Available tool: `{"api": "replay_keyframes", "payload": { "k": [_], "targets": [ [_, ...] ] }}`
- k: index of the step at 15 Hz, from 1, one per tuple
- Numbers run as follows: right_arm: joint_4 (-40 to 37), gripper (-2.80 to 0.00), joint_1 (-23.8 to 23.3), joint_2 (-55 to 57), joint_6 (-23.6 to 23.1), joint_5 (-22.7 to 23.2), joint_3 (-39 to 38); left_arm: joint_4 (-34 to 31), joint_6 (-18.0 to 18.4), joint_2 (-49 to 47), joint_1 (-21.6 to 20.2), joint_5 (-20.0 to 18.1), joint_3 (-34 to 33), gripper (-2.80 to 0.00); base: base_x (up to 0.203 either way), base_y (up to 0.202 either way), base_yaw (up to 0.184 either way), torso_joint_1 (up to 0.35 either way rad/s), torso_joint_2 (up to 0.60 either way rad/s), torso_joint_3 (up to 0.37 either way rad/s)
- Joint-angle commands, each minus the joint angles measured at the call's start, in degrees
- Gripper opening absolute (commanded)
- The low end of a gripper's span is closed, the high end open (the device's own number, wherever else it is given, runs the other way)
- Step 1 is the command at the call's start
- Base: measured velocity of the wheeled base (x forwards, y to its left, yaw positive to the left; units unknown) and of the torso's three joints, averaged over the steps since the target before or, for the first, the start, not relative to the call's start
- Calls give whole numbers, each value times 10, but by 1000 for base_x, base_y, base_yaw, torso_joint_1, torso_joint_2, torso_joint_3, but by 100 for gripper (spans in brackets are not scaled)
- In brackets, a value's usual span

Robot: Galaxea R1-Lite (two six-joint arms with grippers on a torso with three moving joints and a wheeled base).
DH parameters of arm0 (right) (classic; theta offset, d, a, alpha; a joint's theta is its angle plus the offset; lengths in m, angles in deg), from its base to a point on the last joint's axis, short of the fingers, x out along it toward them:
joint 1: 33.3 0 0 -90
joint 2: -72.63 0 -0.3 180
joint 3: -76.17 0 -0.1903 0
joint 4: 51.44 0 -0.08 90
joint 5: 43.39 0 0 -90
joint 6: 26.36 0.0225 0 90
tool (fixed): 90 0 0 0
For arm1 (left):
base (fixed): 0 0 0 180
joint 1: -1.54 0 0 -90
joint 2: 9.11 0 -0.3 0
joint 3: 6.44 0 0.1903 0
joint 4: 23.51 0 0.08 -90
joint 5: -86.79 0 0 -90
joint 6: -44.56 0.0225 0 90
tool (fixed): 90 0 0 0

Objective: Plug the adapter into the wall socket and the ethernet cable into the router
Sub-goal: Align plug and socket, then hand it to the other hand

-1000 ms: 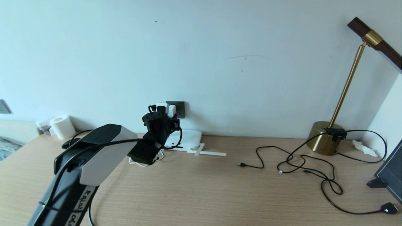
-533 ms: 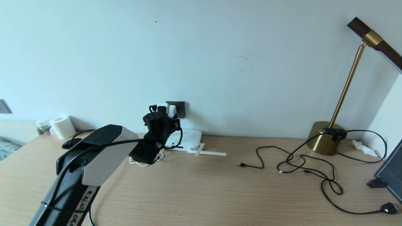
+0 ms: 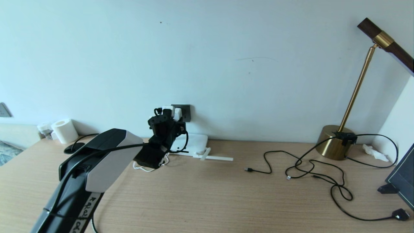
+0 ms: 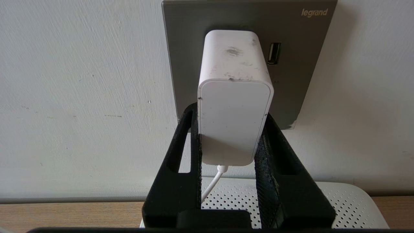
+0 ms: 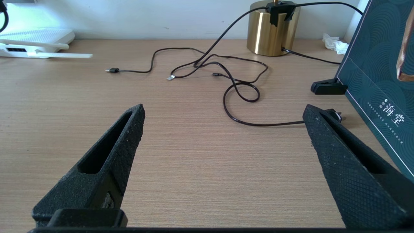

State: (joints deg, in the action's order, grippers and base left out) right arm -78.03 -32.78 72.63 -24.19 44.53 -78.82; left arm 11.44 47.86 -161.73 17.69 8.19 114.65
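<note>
Left gripper point(image 4: 231, 142) clamped on adapter point(image 4: 233, 97), pressed against wall socket point(image 4: 249, 48) above router point(image 3: 194, 142); light, rigid, smooth-sided, best pinched on flat sides; right gripper point(image 5: 223, 129) idle, jaws spread.

The left arm stretches forward toward the wall, its left gripper point(image 4: 231, 129) raised and clamped narrowly on the adapter point(image 4: 233, 97). The right gripper point(image 5: 223, 129) hovers well above the table, fingers point(image 5: 123, 139) spread wide, apparently parked.
</note>
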Motion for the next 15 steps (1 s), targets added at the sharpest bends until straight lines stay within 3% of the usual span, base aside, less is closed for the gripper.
{"api": "replay_keyframes", "payload": {
  "k": [1,15],
  "targets": [
    [0,0,0,0,0,0,0,2,0,-1,1,0,8,-280,0,0,0,0,0,0],
    [0,0,0,0,0,1,0,-22,0,-23,3,10,41,-280,0,0,0,0,0,0]
  ]
}}
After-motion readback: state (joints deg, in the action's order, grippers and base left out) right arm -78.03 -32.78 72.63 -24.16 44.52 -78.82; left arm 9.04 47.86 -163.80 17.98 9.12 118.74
